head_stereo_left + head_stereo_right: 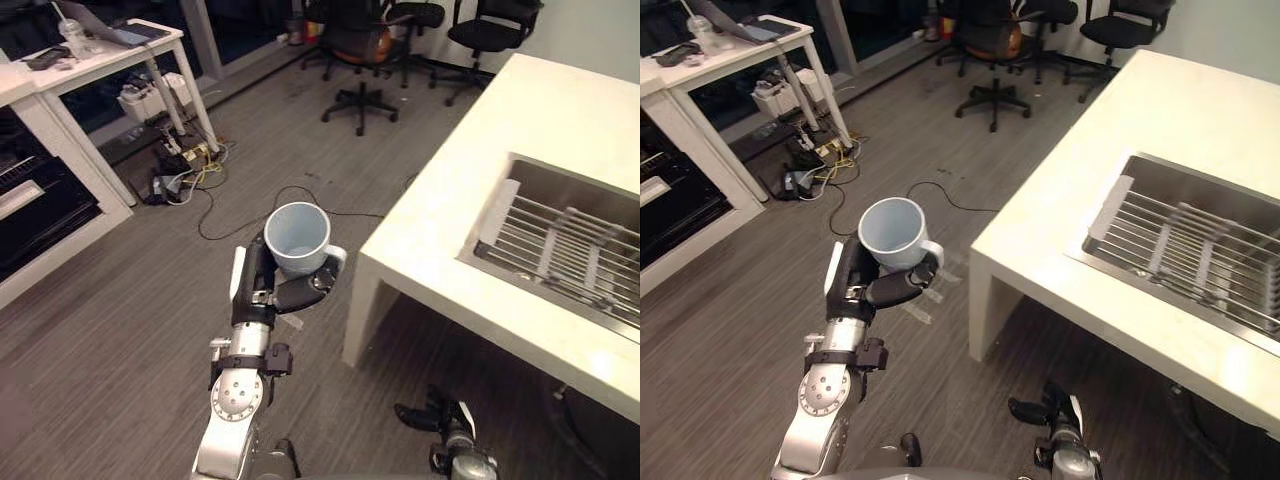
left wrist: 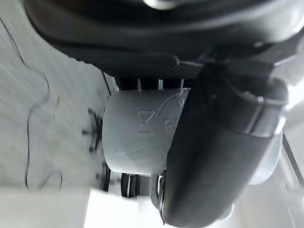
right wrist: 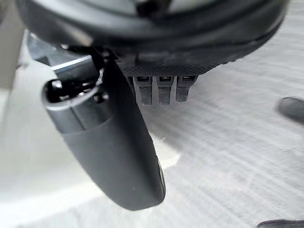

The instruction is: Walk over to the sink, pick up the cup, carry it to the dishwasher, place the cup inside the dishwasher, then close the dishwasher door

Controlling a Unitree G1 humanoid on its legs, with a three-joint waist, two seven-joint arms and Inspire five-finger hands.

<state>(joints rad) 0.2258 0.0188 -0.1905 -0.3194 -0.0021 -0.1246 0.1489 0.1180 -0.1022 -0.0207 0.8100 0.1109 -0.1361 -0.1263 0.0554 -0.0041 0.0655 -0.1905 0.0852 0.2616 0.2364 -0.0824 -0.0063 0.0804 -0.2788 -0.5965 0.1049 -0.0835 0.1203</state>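
My left hand (image 1: 262, 285) holds a light blue cup (image 1: 297, 238) upright over the wooden floor, its mouth facing up and nothing inside it. The fingers wrap one side and the thumb (image 2: 213, 156) presses the other side of the cup (image 2: 137, 130). To the right stands the white counter (image 1: 470, 190) with the steel sink (image 1: 520, 195), a wire rack lying in it. At the far left a white unit has a dark opening with racks (image 1: 30, 200), which looks like the dishwasher. My right hand (image 1: 432, 413) hangs low by the counter, relaxed and holding nothing.
A white desk (image 1: 110, 55) with a laptop stands at the back left, with boxes and a tangle of cables (image 1: 185, 165) under it. A black cord (image 1: 300, 195) trails across the floor. Office chairs (image 1: 360, 50) stand at the back.
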